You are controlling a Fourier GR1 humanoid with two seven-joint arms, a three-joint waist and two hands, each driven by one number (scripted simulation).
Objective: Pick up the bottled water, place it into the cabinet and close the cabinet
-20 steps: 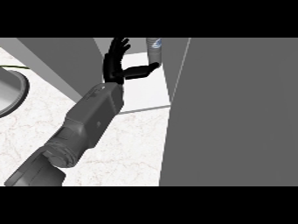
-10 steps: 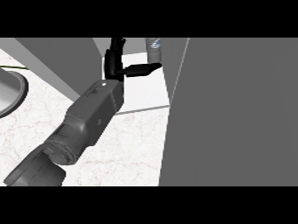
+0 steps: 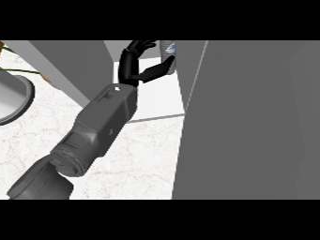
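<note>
Since half a second ago, little is changed: the black robot hand on the grey forearm is still held inside the grey cabinet, fingers now slightly curled at the top, thumb stretched toward the clear plastic water bottle. Whether the thumb touches the bottle cannot be told. The bottle is seen upright inside the cabinet, partly hidden by the thumb. A pale round container is seen on the white marble counter, at left.
</note>
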